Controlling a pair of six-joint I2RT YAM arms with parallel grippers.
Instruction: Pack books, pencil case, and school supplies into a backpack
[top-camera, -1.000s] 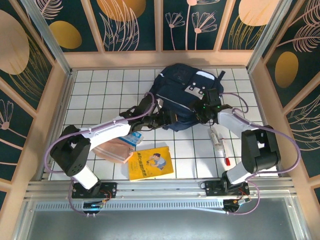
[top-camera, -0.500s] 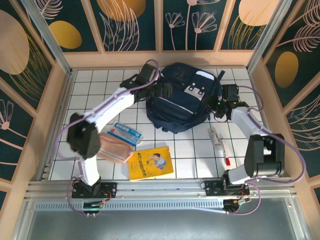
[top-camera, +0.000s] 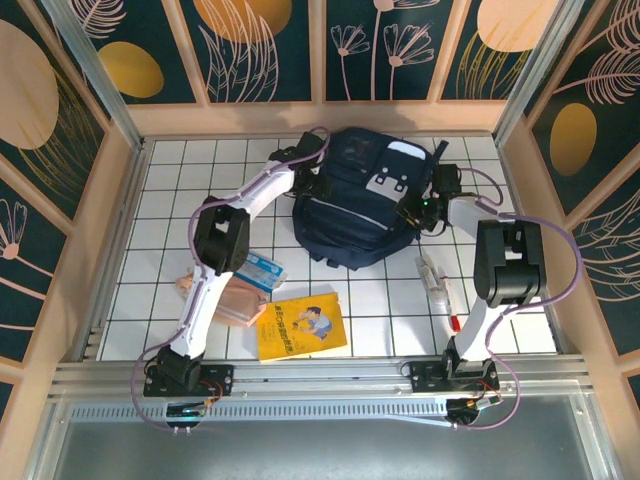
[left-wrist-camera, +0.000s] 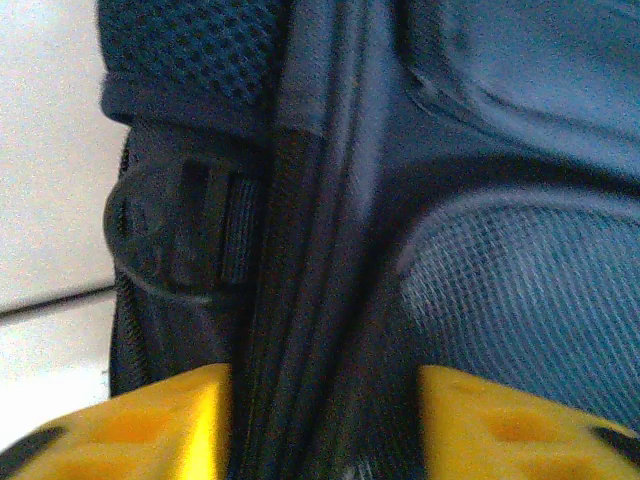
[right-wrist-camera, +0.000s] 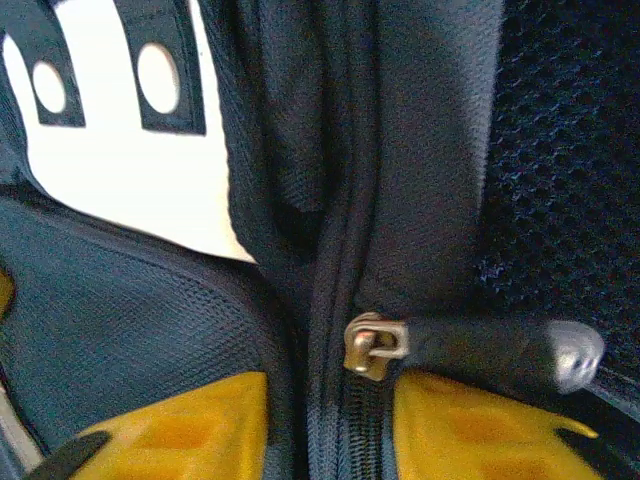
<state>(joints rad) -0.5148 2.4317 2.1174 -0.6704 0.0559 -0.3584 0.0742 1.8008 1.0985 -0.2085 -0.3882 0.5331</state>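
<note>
the backpack (top-camera: 350, 215) lies at the table's far middle, apparently zipped, so opening it looks like the step in hand. the left gripper (left-wrist-camera: 325, 420) pinches its left seam and the right gripper (right-wrist-camera: 330, 420) pinches the zip track. the book (top-camera: 302, 326) and school supplies (top-camera: 435, 278) lie unpacked nearer the bases. the next move likely calls for catching the slider (right-wrist-camera: 375, 347).

White-and-black arms (top-camera: 255, 195), lilac cables (top-camera: 577, 262), yellow fingers (left-wrist-camera: 150, 430).
</note>
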